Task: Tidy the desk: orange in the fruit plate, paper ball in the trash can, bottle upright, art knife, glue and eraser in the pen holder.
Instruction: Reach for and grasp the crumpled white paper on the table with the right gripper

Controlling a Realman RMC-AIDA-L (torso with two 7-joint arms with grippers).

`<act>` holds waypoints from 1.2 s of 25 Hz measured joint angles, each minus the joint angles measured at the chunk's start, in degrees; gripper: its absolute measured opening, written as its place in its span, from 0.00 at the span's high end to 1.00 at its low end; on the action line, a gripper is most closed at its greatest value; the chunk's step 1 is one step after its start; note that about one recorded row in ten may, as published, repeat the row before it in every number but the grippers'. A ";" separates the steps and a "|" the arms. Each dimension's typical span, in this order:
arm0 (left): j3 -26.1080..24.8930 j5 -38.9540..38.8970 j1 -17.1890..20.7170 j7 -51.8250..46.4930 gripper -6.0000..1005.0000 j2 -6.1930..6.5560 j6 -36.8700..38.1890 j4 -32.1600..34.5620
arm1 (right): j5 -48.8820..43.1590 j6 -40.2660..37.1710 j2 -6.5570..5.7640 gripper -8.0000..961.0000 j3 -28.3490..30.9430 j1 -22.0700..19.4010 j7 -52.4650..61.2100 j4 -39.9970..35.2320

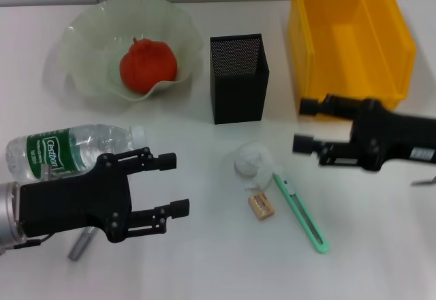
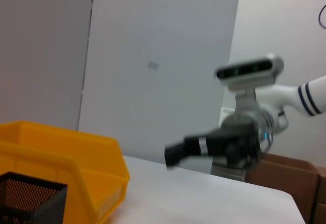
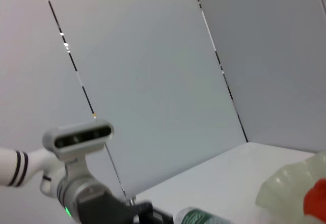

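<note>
You will find the red-orange round orange [image 1: 148, 65] already in the translucent pale-green fruit plate [image 1: 82, 44], far left. The left gripper [image 1: 169, 188] hovers near-left, jaws wide and empty, beside the lying clear plastic bottle [image 1: 68, 148]. The right gripper [image 1: 304, 124], jaws wide, hovers right of the crumpled white paper ball [image 1: 253, 163].

A: What rests on the white table [image 1: 381, 245]?

B: Beyond the left gripper [image 1: 176, 184] stands the fruit plate [image 1: 82, 48]; the bottle [image 1: 71, 148] lies on its side just behind that gripper's fingers. The black pen holder [image 1: 238, 78] stands upright between the two grippers, farther back.

A: And near the right gripper [image 1: 305, 124]?

B: The yellow trash can [image 1: 354, 37] stands just behind it. The paper ball [image 1: 253, 163], the eraser [image 1: 261, 205] and a green art knife [image 1: 300, 211] lie close together, in front of it and toward the left gripper; ball and knife appear to touch.
</note>
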 joint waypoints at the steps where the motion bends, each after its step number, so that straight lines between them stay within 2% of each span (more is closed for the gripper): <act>1: 0.04 0.01 -0.31 0.10 0.26 0.05 -0.58 -0.97 | 0.16 -0.57 0.18 0.24 0.09 -0.52 5.47 -6.33; 2: 0.04 0.01 -0.31 0.10 0.26 0.05 -0.58 -0.97 | 0.16 -0.57 0.18 0.24 0.09 -0.52 5.47 -6.33; 3: 0.03 0.02 -0.41 0.14 0.26 0.05 -0.76 -1.19 | 0.22 -0.56 0.25 0.24 0.16 -0.66 12.48 -12.09; 4: 0.01 0.03 -0.44 0.16 0.26 0.05 -0.90 -1.32 | 0.22 -0.56 0.25 0.24 0.16 -0.66 12.48 -12.09; 8: -0.29 0.05 -0.33 0.27 0.26 0.09 -1.15 -1.74 | -1.06 -0.46 -0.02 0.24 0.17 0.79 24.04 -21.98; 13: -0.35 0.08 -0.03 0.39 0.26 0.13 -1.43 -1.88 | -5.09 -0.21 0.02 0.25 -0.28 2.36 29.23 -27.74; 17: -0.34 0.08 0.00 0.14 0.26 0.14 -1.46 -1.88 | -9.10 -0.03 0.02 0.25 -0.68 4.50 32.56 -28.87; 18: -0.33 0.08 0.00 0.03 0.26 0.17 -1.45 -1.88 | -13.04 -0.03 -0.01 0.25 -1.42 6.22 35.48 -30.12; 21: -0.33 0.08 -0.06 0.01 0.26 0.22 -1.46 -1.86 | -17.44 -0.02 -0.02 0.25 -2.68 8.00 38.45 -31.74; 23: -0.33 0.08 -0.15 0.15 0.26 0.21 -1.54 -1.85 | -23.84 0.07 -0.04 0.25 -5.64 10.87 42.45 -33.00; 24: -0.33 0.08 -0.14 0.28 0.26 0.19 -1.57 -1.85 | -23.84 0.07 -0.04 0.25 -5.64 10.87 42.45 -33.00; 27: -0.34 0.07 -0.14 0.32 0.26 0.17 -1.58 -1.85 | -30.84 0.35 0.04 0.26 -9.14 14.65 45.96 -32.47; 28: -0.33 0.07 -0.14 0.33 0.26 0.17 -1.58 -1.85 | -35.02 1.69 0.11 0.26 -12.26 16.82 47.99 -31.07; 30: -0.33 0.07 -0.14 0.33 0.26 0.17 -1.58 -1.85 | -36.23 2.48 0.15 0.26 -14.01 17.52 48.87 -30.06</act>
